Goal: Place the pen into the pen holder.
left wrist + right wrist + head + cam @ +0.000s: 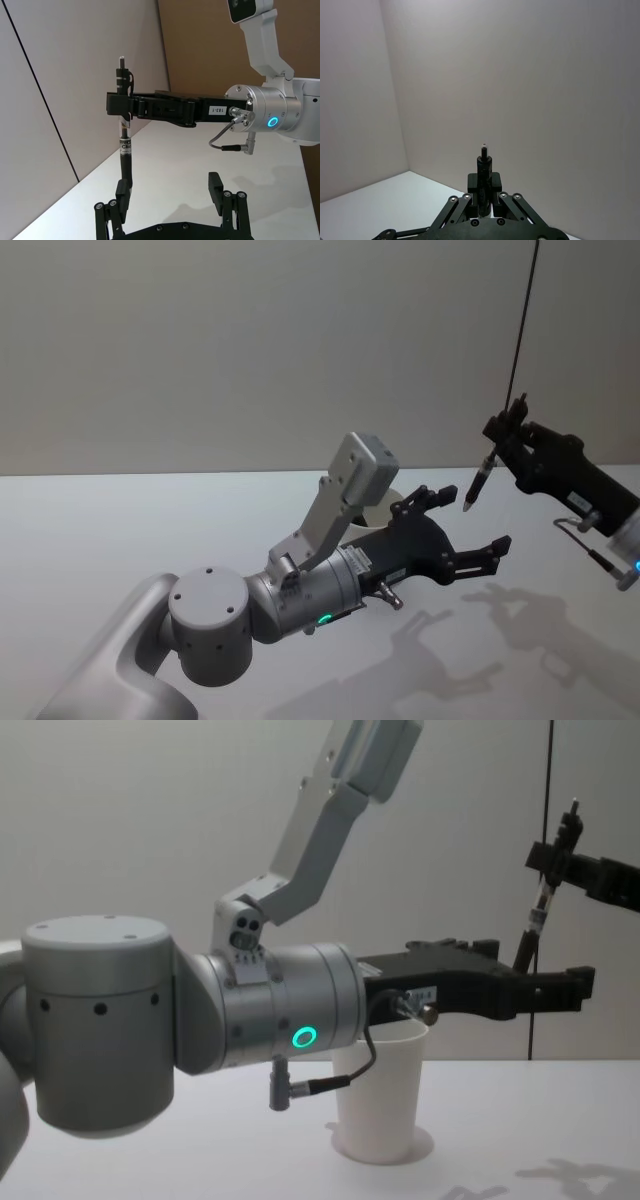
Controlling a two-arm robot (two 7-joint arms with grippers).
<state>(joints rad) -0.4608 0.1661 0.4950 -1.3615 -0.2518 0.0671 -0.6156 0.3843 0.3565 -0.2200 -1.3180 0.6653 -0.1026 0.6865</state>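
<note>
In the head view we see the right gripper (497, 445) clamped on the black pen (478, 480), held aloft tip-down near the left gripper (472, 522), whose spread fingers hold nothing. The left wrist view confirms that grip (pen nearly upright). The right wrist view shows the pen pinched between the fingers. In the chest view the white paper cup (385, 1105) stands on the table (560, 1140) under the left arm. We judge the pen lifted but not yet inserted.

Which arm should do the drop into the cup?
Left. The right pincer grips the pen, tip down; the left pincer is open, holding nothing, near the cup.
</note>
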